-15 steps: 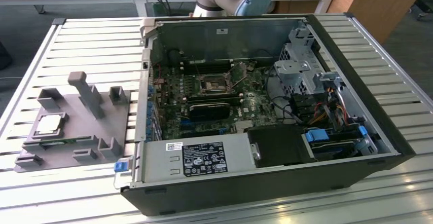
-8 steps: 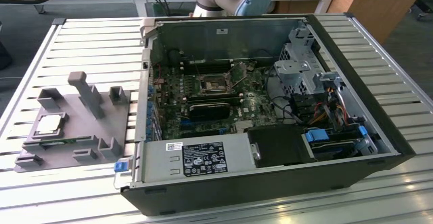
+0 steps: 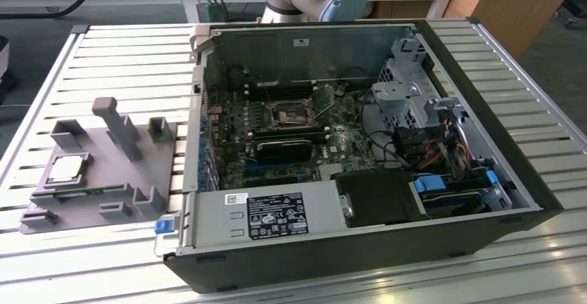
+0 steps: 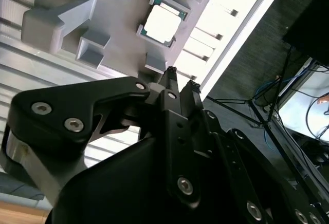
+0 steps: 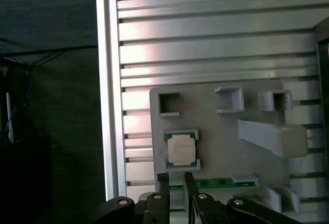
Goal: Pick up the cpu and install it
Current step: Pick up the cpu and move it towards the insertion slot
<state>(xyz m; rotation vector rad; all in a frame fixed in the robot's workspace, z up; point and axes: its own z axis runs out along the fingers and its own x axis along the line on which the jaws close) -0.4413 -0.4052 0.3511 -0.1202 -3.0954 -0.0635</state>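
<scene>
Fingers (image 5: 163,185), a narrow gap apart and empty, hang near the cpu (image 5: 181,149), which lies in its pocket on the grey tray (image 5: 221,142) on the desk (image 3: 110,63), so picking up and installing in the computer (image 3: 303,49) both remain.

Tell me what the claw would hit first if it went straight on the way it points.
Probably the cpu in its pocket on the grey tray; it lies straight ahead of the claw, though depth is unclear.
</scene>
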